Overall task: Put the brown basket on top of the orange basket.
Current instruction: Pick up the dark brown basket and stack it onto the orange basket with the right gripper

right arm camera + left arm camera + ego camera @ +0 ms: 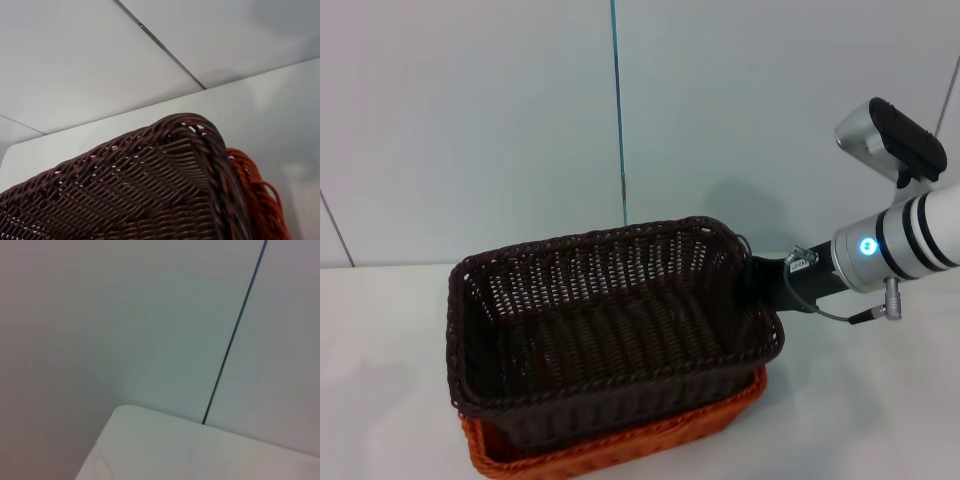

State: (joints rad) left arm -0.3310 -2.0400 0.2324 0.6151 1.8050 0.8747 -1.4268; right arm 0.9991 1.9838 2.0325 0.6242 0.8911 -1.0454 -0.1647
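The brown basket [610, 320] sits inside the top of the orange basket [620, 450], which shows only as a rim and wall beneath it along the near and right sides. My right gripper [767, 280] is at the brown basket's right end, right against its braided rim; the basket wall hides its tip. The right wrist view looks from close range along the brown basket [140, 190], with the orange basket [255, 195] peeking out just beyond its corner. My left gripper is out of view.
Both baskets stand on a white table [880, 400] near its back edge. A pale wall with a dark vertical seam [618, 110] rises behind. The left wrist view shows only a table corner [165, 450] and the wall.
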